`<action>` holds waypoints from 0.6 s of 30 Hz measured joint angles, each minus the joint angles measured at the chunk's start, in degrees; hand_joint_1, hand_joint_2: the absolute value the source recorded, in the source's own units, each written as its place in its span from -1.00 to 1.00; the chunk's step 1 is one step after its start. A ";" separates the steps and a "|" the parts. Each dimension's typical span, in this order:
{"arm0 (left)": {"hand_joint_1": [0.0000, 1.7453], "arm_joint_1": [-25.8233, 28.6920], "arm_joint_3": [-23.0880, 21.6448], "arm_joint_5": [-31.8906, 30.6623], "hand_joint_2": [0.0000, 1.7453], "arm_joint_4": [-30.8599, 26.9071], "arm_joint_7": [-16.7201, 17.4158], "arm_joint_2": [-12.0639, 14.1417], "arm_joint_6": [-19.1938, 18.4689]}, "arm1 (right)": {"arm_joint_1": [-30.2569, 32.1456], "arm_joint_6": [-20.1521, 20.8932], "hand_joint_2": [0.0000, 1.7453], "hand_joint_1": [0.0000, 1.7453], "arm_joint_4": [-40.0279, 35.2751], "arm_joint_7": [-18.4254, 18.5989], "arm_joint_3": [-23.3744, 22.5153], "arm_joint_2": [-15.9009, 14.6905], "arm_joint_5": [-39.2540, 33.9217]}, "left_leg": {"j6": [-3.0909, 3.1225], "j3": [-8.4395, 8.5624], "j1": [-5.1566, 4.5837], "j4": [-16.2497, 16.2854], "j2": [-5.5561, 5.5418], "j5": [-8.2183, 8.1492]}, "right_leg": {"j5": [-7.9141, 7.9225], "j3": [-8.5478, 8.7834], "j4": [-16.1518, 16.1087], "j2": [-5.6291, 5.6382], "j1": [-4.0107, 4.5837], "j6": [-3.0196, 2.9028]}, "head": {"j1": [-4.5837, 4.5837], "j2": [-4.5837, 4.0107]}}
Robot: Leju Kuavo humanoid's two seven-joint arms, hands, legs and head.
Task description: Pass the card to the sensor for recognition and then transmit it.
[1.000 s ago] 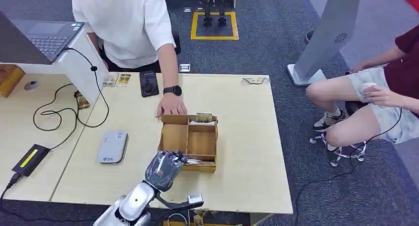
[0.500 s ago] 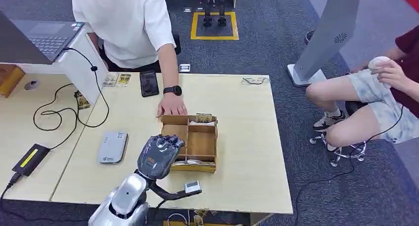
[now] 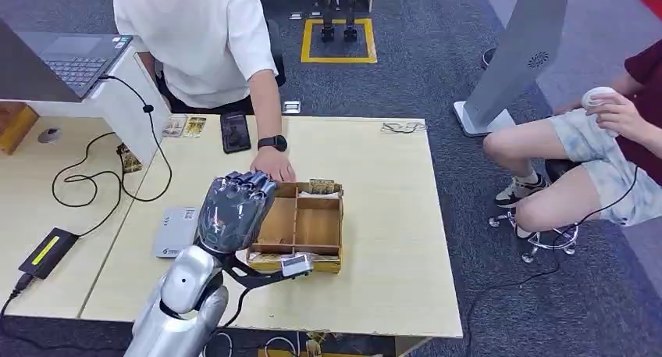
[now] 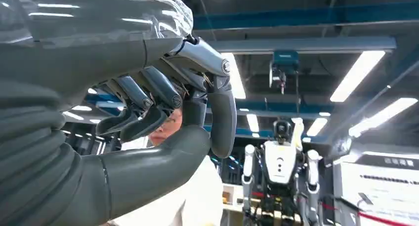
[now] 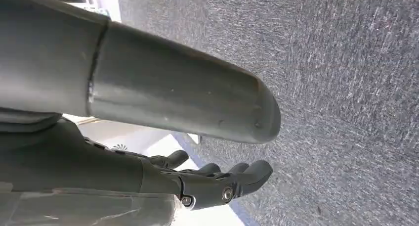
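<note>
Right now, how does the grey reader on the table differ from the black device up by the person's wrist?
The grey reader is pale and lies near the robot's side, partly hidden by the left hand; the black device is dark, fully visible, at the far edge. Both lie flat on the table.

Over the last second the left robot hand [image 3: 233, 210] rises from the near edge of the wooden tray [image 3: 318, 230] and shifts toward the far left, and it now overlaps the tray's left compartments and part of the grey card reader [image 3: 173, 230] on the worktop [image 3: 382, 216]. The seated person's hand [image 3: 617, 111] holding a white object [image 3: 598, 97] lifts from the lap to chest height.
</note>
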 joint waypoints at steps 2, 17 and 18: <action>1.00 -0.25 0.07 0.00 1.00 0.00 -0.33 -0.09 0.00 | -0.13 -0.17 -1.00 -1.00 0.40 -0.11 0.00 -0.07 0.02 | 0.00 0.00 0.00 0.00 0.00 0.00 | 0.00 0.00 0.00 0.00 0.00 0.00 | -0.02 0.00; -1.00 -0.20 0.46 0.02 1.00 0.65 -0.76 -0.35 0.07 | -0.31 -0.33 -1.00 -1.00 1.71 0.26 0.02 -0.42 0.00 | 0.00 -0.01 0.00 0.00 0.00 0.00 | 0.00 -0.01 0.00 0.00 0.00 0.00 | -0.02 0.00; -1.00 -0.09 0.46 0.02 1.00 0.81 -0.89 -0.35 0.15 | -0.31 -0.35 -1.00 -1.00 1.73 0.26 0.02 -0.44 0.00 | 0.00 -0.01 0.00 0.00 0.00 0.00 | 0.00 0.00 0.00 0.00 0.00 0.00 | -0.02 0.00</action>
